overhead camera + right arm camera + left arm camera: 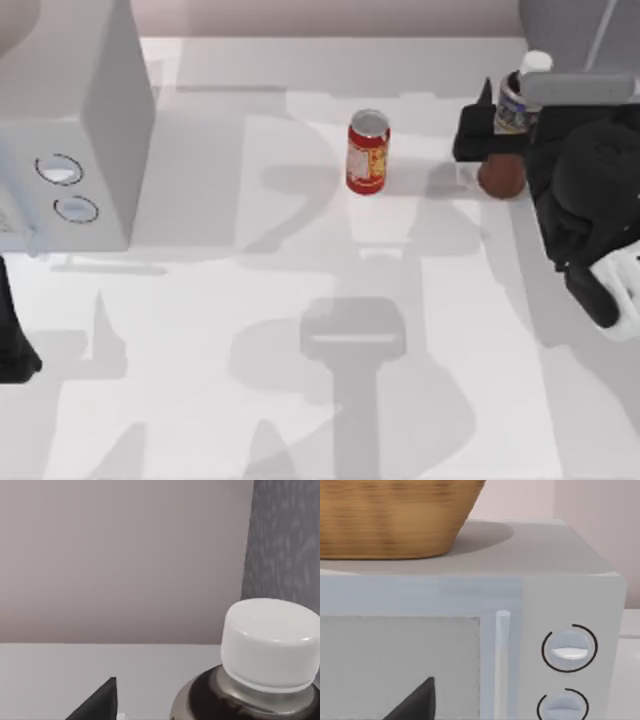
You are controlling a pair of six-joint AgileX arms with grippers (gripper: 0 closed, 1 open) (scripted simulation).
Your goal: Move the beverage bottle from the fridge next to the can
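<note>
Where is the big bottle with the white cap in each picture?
Top view: the beverage bottle stands at the far right of the table, right of the can, with the right tool around it.
Left wrist view: not in it; a dial appliance with a basket on top.
Right wrist view: its white cap is close up.
Shared landmark: the white cap.

Light grey boxy appliance (pixel 75 130) at the table's (pixel 300 350) left rear, bearing two round dials (pixel 569 648), one above the other, with a vertical pale handle (pixel 502 660) just beside them. A woven wicker basket (pixel 395 515) rests on the appliance's top.
</note>
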